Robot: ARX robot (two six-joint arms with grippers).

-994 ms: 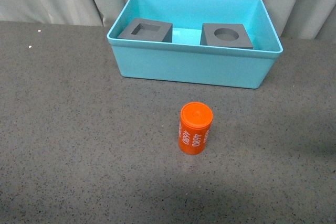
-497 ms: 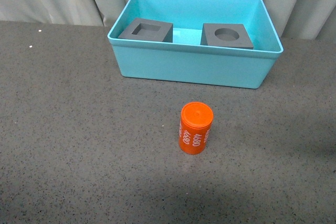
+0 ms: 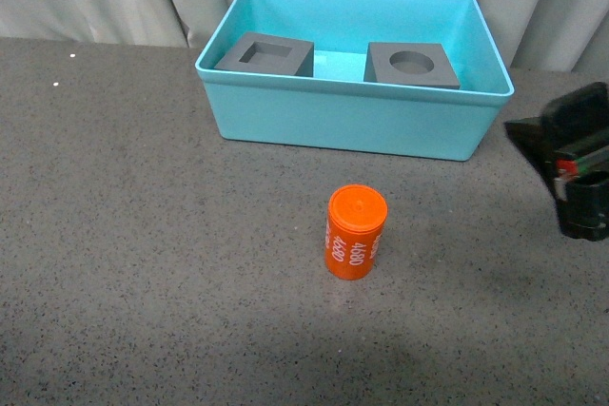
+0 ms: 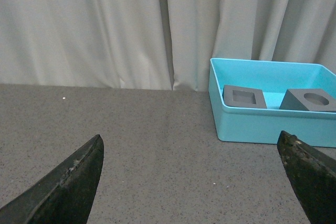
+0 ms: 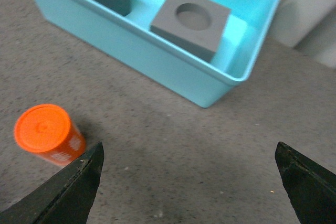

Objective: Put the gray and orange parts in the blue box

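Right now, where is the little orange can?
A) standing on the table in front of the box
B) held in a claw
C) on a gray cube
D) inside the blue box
A: the orange can stands upright on the table, in front of the blue box and apart from it.

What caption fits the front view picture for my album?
Square-hole cube and round-hole cube sit in the blue box; the orange cylinder stands outside, right hand nearby.
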